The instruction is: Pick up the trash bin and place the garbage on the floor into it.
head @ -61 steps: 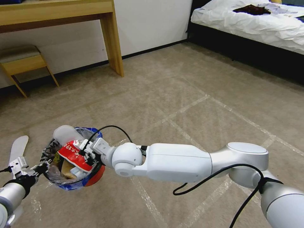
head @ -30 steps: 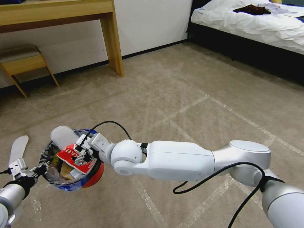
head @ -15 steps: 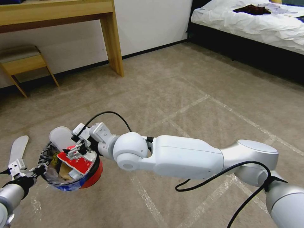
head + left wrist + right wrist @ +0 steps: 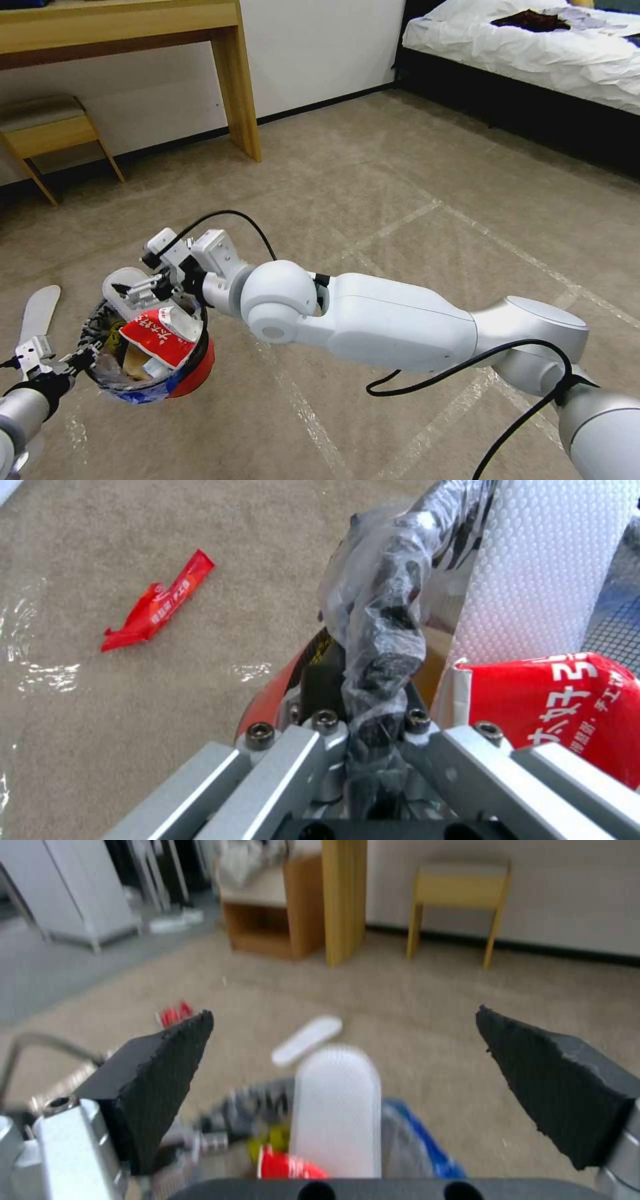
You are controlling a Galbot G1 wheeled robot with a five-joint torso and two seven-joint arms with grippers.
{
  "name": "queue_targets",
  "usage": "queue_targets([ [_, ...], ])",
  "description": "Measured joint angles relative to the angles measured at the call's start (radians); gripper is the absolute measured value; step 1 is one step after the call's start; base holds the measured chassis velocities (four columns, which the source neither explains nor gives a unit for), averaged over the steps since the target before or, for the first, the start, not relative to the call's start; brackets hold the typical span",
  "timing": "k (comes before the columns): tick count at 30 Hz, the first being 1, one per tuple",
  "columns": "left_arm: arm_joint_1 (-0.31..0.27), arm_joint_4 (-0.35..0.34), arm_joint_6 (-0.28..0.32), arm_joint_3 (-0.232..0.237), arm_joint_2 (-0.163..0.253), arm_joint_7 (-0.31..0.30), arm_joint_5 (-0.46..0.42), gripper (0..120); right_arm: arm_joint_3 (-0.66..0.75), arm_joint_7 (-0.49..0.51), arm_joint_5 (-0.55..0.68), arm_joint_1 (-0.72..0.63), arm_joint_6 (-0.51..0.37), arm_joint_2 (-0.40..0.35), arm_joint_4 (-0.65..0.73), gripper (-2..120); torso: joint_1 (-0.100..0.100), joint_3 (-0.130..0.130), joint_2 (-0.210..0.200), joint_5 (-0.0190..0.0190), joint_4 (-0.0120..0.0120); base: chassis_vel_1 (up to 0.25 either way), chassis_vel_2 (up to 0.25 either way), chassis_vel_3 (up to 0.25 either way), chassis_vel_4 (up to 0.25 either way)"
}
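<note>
The trash bin (image 4: 193, 373), a small red bucket with a clear bag liner, hangs just above the floor (image 4: 413, 220). My left gripper (image 4: 75, 360) is shut on its rim (image 4: 373, 680). Inside the bin lie a red wrapper (image 4: 160, 337), a white slipper (image 4: 123, 285) standing on end, and brown paper. My right gripper (image 4: 137, 288) is open just above the bin's rim, holding nothing; its black pads (image 4: 163, 1075) stand wide apart over the slipper (image 4: 337, 1105). More garbage lies on the carpet: a second white slipper (image 4: 37, 310) and a red wrapper (image 4: 160, 602).
A wooden desk leg (image 4: 243, 87) and a low wooden stool (image 4: 47, 130) stand against the far wall. A bed with white covers (image 4: 533, 47) fills the back right. A white cabinet (image 4: 80, 895) stands on grey flooring beyond the carpet.
My right gripper let go of the red wrapper inside the bin, opened, and rose up and back above the rim. The wrapper stays in the bin. The left gripper kept its hold.
</note>
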Motion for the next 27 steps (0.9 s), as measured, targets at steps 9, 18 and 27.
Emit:
queue_targets([
  [9,0.007,-0.001,-0.002,-0.005,-0.007,0.002,0.017,0,0.114,-0.077,-0.045,-0.065,0.200,-0.033,0.016,100,0.000,0.000,0.000,0.0001,0.0000,0.000,0.000,0.000,0.000],
  [18,0.026,-0.045,-0.004,-0.032,-0.029,0.006,0.017,0,0.415,-0.115,-0.114,-0.187,0.316,-0.142,0.040,100,0.000,0.000,0.000,0.0002,0.0001,0.000,0.000,0.000,0.000],
  [27,0.046,-0.068,-0.005,-0.032,-0.058,0.006,0.042,0,0.773,-0.131,-0.223,-0.438,0.344,-0.274,0.089,100,0.000,0.000,0.000,0.0007,-0.0006,0.000,0.000,0.000,0.000],
])
